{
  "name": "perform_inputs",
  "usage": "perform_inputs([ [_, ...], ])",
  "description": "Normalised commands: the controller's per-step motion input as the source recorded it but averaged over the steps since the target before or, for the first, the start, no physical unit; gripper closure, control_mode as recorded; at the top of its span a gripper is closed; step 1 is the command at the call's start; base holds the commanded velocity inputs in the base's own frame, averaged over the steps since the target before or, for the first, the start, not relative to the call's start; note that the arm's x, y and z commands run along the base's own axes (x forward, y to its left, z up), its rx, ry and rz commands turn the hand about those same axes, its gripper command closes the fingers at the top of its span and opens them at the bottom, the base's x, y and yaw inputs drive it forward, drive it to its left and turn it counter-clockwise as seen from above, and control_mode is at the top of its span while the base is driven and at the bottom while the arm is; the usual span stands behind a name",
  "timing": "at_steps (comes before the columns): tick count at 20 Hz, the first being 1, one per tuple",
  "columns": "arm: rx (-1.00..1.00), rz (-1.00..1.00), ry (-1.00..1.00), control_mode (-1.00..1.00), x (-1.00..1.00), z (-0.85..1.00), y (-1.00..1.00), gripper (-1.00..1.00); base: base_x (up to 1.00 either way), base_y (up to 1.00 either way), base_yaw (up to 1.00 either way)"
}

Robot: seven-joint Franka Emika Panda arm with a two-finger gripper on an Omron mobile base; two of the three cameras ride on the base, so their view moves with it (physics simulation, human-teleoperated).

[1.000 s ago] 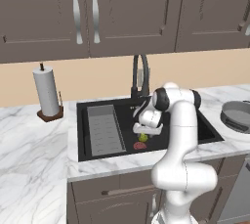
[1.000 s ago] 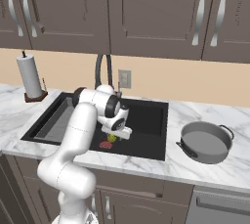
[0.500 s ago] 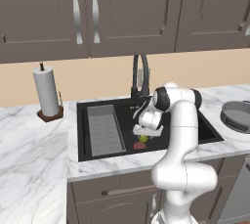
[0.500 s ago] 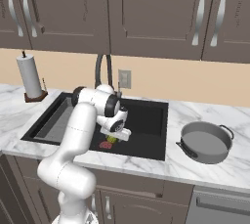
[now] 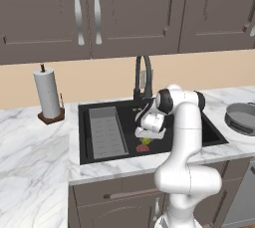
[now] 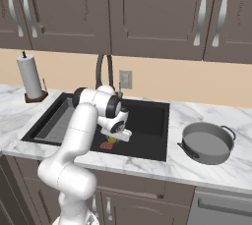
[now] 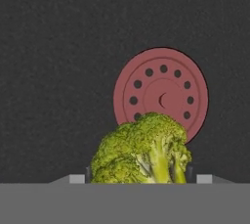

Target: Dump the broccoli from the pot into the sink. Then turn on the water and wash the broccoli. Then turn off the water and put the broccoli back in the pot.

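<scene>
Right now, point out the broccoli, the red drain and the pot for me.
broccoli [image 7: 141, 152], hand view, on the lumpy green crown.
red drain [image 7: 163, 88], hand view, on the flat face among the holes.
pot [image 6: 206, 143], right base view, on the bare grey inside of it.

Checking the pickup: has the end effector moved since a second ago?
Yes. The end effector has dropped toward the red drain, around the broccoli.

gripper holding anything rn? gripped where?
Cannot tell. The gripper straddles the broccoli low in the sink, a fingertip on either flank, but contact isn't visible.
</scene>
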Motion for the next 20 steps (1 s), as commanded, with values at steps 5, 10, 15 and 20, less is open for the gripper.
perform_inputs([
  [5, 0.0, 0.0, 0.0, -1.0, -0.17, -0.15, -0.2, 1.0, 0.0, 0.0, 0.0],
  [10, 0.0, -0.04, -0.01, -1.0, -0.25, -0.01, -0.38, 1.0, 0.0, 0.0, 0.0],
  [15, 0.0, -0.08, -0.05, -1.0, -0.2, 0.09, -0.59, 1.0, 0.0, 0.0, 0.0],
  [20, 0.0, -0.1, -0.04, -1.0, -0.01, 0.17, -0.58, 1.0, 0.0, 0.0, 0.0],
])
